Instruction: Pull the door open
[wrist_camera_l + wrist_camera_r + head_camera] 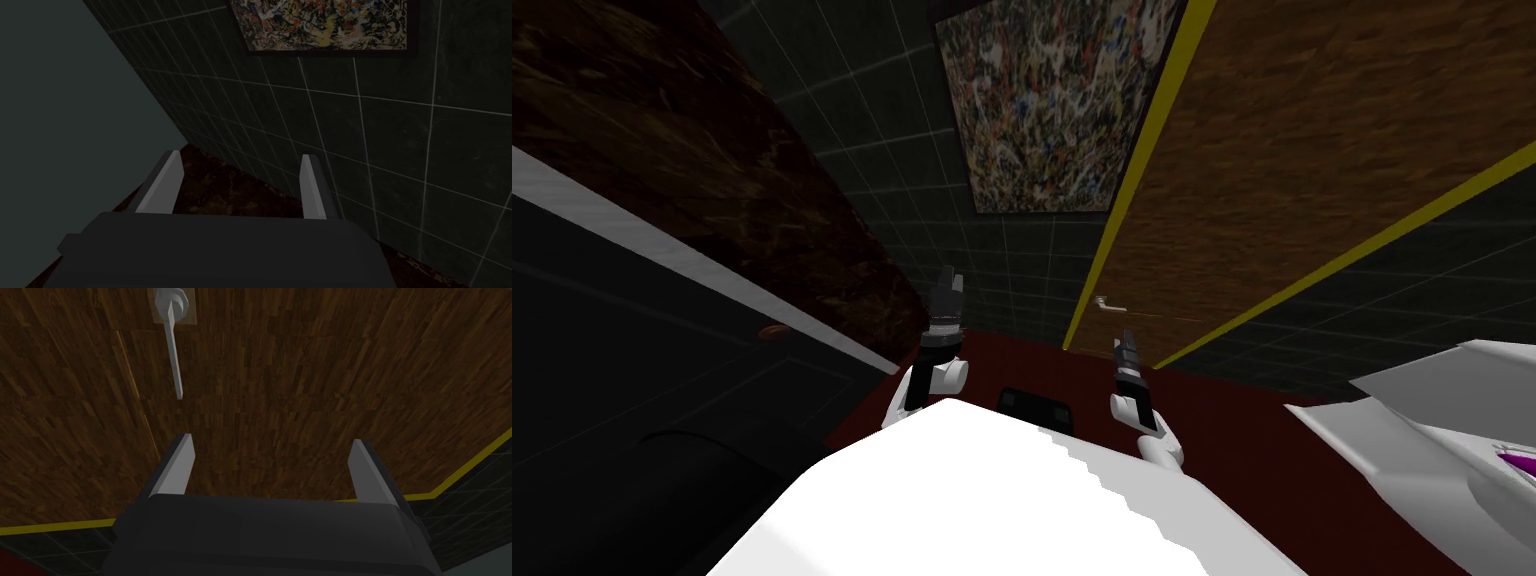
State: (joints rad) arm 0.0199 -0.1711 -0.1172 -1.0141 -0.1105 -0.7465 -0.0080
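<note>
Painting (1057, 100): speckled abstract, dark frame, on a dark tiled wall (912, 200) with pale grout. Left of it is a dark brown marbled slab (712, 170) with a light grey strip (692, 262) along its lower edge. Under the strip is a black panel (632, 350) with a small reddish oval (774, 333) on it. Floor (1252, 440) is dark red. Far right: a white angular shape (1412, 430) with some purple on it, can't tell what it is.
</note>
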